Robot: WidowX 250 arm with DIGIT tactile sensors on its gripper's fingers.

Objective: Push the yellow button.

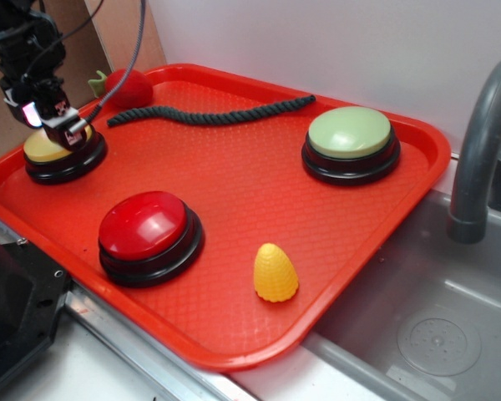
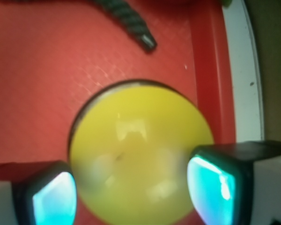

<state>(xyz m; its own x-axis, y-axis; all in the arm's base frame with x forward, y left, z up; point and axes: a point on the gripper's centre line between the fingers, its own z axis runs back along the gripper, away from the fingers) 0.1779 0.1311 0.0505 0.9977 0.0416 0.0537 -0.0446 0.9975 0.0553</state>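
Tool (image 1: pixel 67 127) fingers are standing apart with nothing between them, their two glowing pads (image 2: pixel 210 185) framing the yellow button (image 2: pixel 138 154) in the wrist view, one at each side of the dome. That button (image 1: pixel 43 150) is sitting on its black ring near the far left corner of the red tray (image 1: pixel 376 242), just inside the rim, and the tool is hanging directly above it, so the button is lying straight below the fingertips rather than off to any side. In the exterior view the tool tip is overlapping the right part of the yellow top; whether it is already touching the dome I cannot tell. The move ahead looks like a plain downward press, with no sideways correction needed. The red button (image 1: pixel 149 234) near the front edge, the pale green button (image 1: pixel 351 142) toward the far right corner and the small corn cone (image 1: pixel 275 273) are all lying well apart from the tool. A dark rope (image 1: pixel 209 113) is running along the far edge, its end showing just beyond the yellow button in the wrist view.
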